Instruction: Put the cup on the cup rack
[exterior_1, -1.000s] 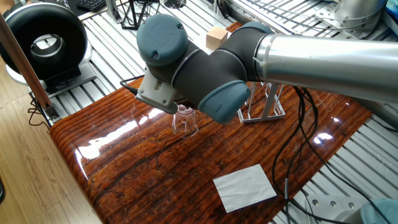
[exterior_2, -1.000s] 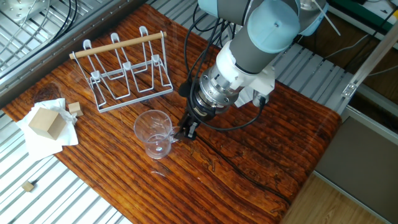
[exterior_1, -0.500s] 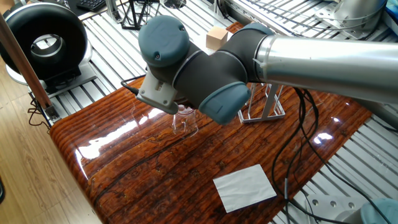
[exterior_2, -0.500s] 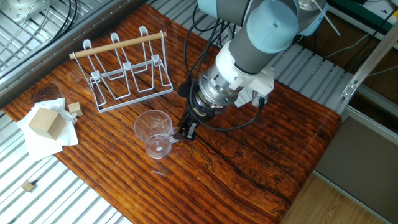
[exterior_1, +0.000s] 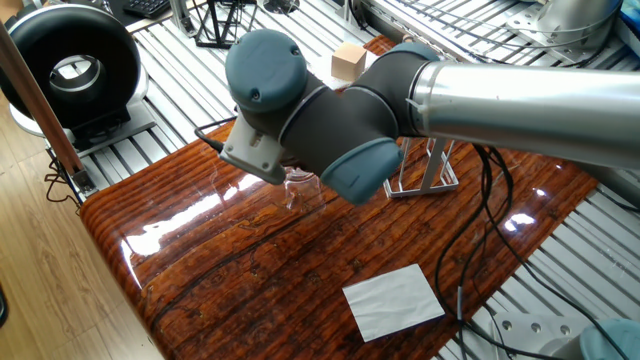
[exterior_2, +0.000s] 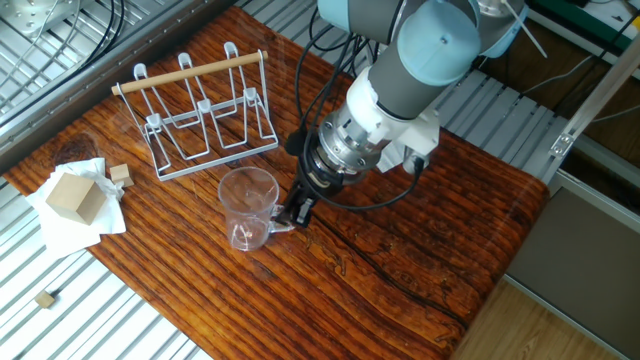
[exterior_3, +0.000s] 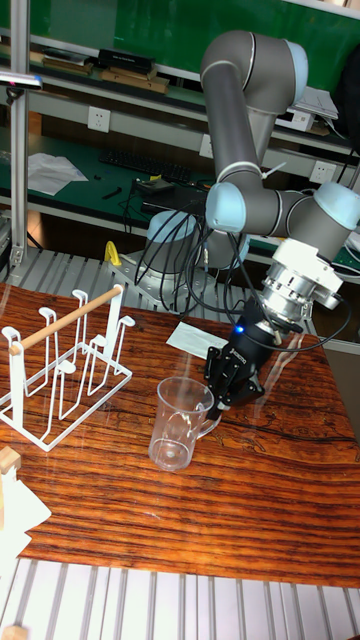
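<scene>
The cup is a clear mug with a handle, tilted slightly and still on the wooden table. My gripper is shut on its handle on the side away from the rack, and the black fingers pinch it. In the tall view the cup stands to the right of the cup rack. The cup rack, white wire with a wooden rod, stands a short way behind the cup with nothing on it. In one fixed view the arm hides the gripper and only part of the cup shows.
A wooden block lies on crumpled white paper at the table's left corner, with a small block beside it. A white sheet lies near the opposite end. A black wire stand and a black round fan sit off the table.
The gripper has closed on the cup's handle; the cup is still on the table, in much the same spot.
</scene>
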